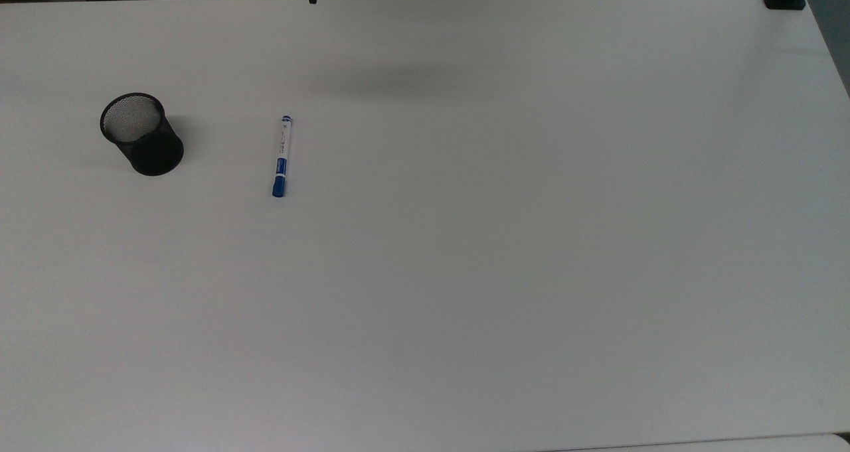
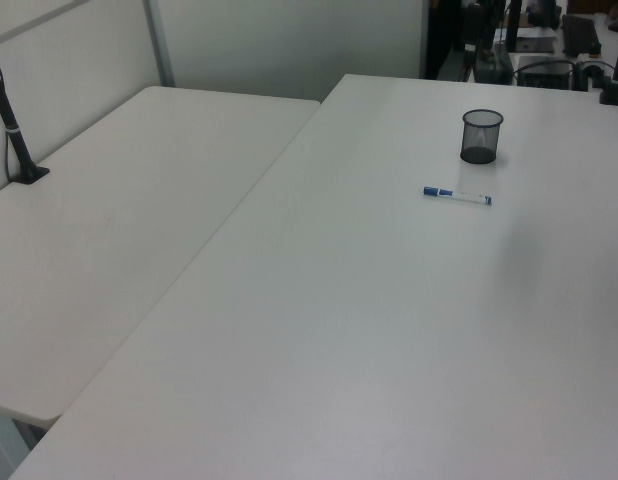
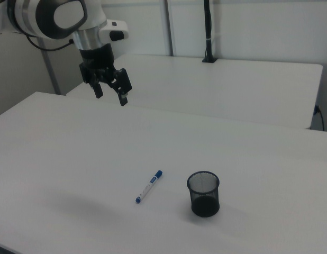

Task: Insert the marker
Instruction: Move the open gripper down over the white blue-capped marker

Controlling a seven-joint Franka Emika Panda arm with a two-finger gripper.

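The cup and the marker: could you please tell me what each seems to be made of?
Cup: likely black metal mesh, matte; the table shows through its wall. Marker: probably smooth plastic, white barrel with blue cap and band, printed label.

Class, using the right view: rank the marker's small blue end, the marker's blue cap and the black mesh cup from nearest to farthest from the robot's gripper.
1. The marker's small blue end, toward the right view's left, lies closest below the open gripper.
2. The marker's blue cap, a close second.
3. The black mesh cup, standing farthest to the right view's right.
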